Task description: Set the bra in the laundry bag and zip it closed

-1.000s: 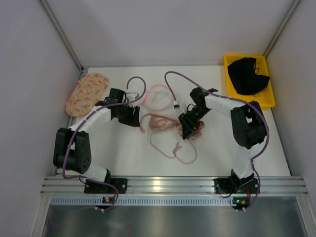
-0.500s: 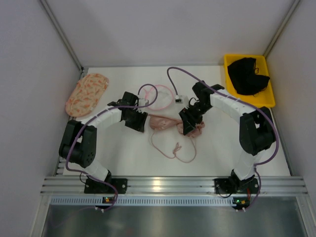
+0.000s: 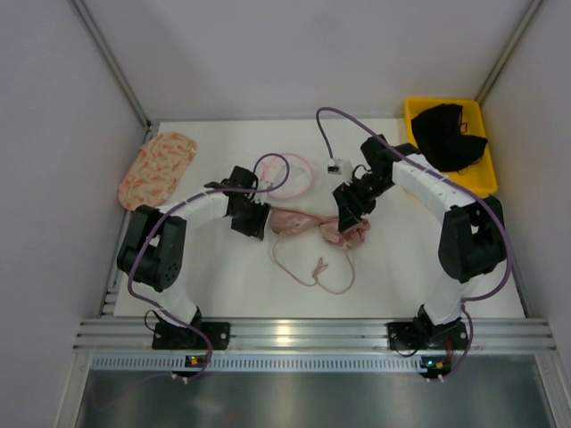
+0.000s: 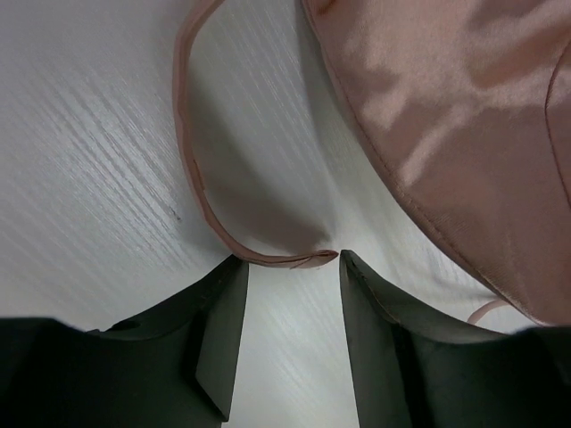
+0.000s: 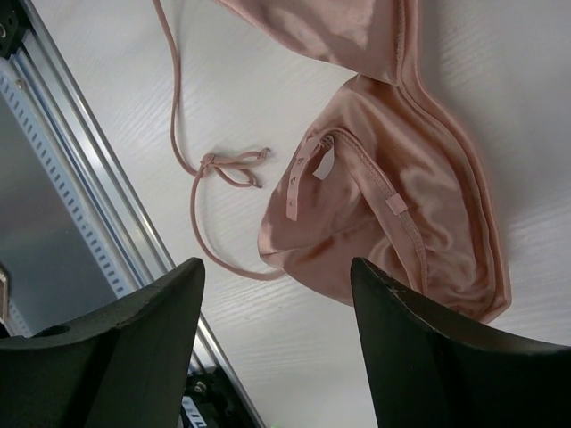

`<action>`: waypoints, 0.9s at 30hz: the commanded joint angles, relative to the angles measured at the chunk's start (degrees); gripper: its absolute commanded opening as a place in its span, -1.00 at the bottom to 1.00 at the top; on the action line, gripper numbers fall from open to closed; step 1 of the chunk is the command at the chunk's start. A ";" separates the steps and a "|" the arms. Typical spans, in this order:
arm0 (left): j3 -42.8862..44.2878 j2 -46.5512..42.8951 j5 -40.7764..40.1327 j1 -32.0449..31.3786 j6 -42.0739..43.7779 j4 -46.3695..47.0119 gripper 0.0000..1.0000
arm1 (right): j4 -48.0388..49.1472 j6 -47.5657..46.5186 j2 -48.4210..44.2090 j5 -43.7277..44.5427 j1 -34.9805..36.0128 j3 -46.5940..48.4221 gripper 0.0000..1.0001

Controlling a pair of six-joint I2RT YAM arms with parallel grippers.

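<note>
The pale pink bra lies crumpled mid-table, its thin straps looping toward the front. The laundry bag, a round mesh pouch with a pink rim, lies just behind it, partly under the left arm's cable. My left gripper sits low at the bra's left end. In the left wrist view this gripper is open, with a strap end just past its tips and a cup beyond. My right gripper hovers open over the bra's right side. The right wrist view shows the gripper above a cup.
A yellow bin with a black garment stands at the back right. A peach patterned oval fabric piece lies at the back left. The metal rail runs along the front edge, and white walls close in the sides.
My left arm has lowered its gripper to the table at the bra's left end. My right gripper has opened wider and drawn up and back from the bra.
</note>
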 commanded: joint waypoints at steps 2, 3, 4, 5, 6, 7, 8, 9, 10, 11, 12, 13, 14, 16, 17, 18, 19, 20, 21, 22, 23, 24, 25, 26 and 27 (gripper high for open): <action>2.93 1.93 0.35 0.11 -2.26 3.43 0.01 | -1.71 -0.79 -2.64 -0.26 -1.92 2.42 0.34; 3.20 2.19 0.71 0.02 -2.34 3.60 -0.01 | -1.63 -0.79 -2.73 -0.35 -2.09 2.42 0.34; 3.20 2.28 1.14 0.11 -2.35 3.78 -0.07 | -1.80 -0.87 -2.73 -0.35 -2.44 2.42 0.34; 3.20 2.55 1.15 0.02 -2.08 3.69 -0.28 | -1.80 -0.96 -2.82 -0.35 -2.45 2.33 0.33; 3.03 2.81 1.06 0.11 -1.82 3.69 -0.37 | -1.71 -1.05 -2.99 -0.09 -2.53 2.33 0.32; 2.94 2.73 1.50 0.20 -1.47 3.52 -0.48 | -1.71 -1.14 -3.17 0.00 -2.62 2.24 0.32; 2.94 2.55 1.93 0.29 -1.21 2.73 -0.59 | -1.63 -1.14 -3.08 0.09 -2.71 2.15 0.31; 3.28 1.94 2.55 0.64 -0.51 1.94 -0.81 | -1.63 -1.14 -3.17 0.09 -2.88 2.15 0.30; 3.55 1.41 3.16 0.73 0.11 1.06 -0.89 | -1.71 -1.22 -3.34 0.09 -2.97 2.07 0.29; 3.81 0.80 4.65 0.99 0.55 -1.21 -0.97 | -1.63 -1.31 -3.35 0.09 -3.24 1.80 0.27; 4.34 -0.86 5.45 1.25 2.03 -2.19 -1.00 | -1.54 -1.49 -3.43 0.01 -3.33 1.63 0.26; 4.78 -2.01 6.59 1.78 3.53 -3.33 -1.00 | -1.45 -1.58 -3.70 0.09 -3.50 1.36 0.25; 5.39 -2.80 10.16 2.04 4.50 -5.08 -1.00 | -1.36 -1.66 -3.96 0.09 -3.68 0.84 0.25; 8.46 -5.01 16.15 3.18 6.79 -7.89 -1.00 | -1.45 -1.93 -4.22 0.09 -3.77 0.40 0.24; 9.78 -5.44 22.18 3.36 7.75 -11.04 -1.00 | -1.36 -2.10 -4.40 0.18 -3.94 -0.04 0.23; 12.23 -5.88 24.94 3.36 8.89 -12.12 -1.00 | -1.54 -2.10 -4.58 0.18 -3.94 -0.22 0.23; 13.04 -6.15 27.40 3.36 8.99 -12.56 -1.00 | -1.54 -2.45 -4.66 0.09 -4.03 -0.39 0.23; 13.48 -6.33 30.12 3.36 8.91 -12.65 -1.00 | -1.71 -2.63 -4.75 0.18 -4.03 -0.66 0.22; 14.35 -6.07 33.28 3.19 8.56 -12.66 -1.00 | -1.97 -2.98 -4.58 0.18 -3.94 -0.66 0.21; 14.71 -5.54 34.36 3.10 8.20 -12.66 -1.00 | -2.33 -3.50 -4.40 0.18 -4.03 -0.66 0.21; 15.15 -4.84 34.81 2.84 7.77 -12.57 -1.00 | -3.20 -3.77 -4.31 0.18 -3.94 -0.57 0.19; 15.85 -3.35 35.42 2.23 6.37 -12.65 -1.00 | -3.56 -3.95 -4.40 0.18 -4.03 -0.57 0.19; 16.29 -2.64 35.60 2.05 5.66 -12.57 -1.00 | -3.73 -4.21 -4.40 0.18 -3.94 -0.66 0.19; 16.73 -1.85 35.95 1.70 5.22 -12.57 -1.00 | -3.82 -4.13 -4.66 0.18 -3.94 -0.83 0.19; 17.95 -0.28 36.47 0.65 4.78 -12.57 -1.00 | -3.82 -4.04 -4.84 0.18 -4.03 -0.84 0.18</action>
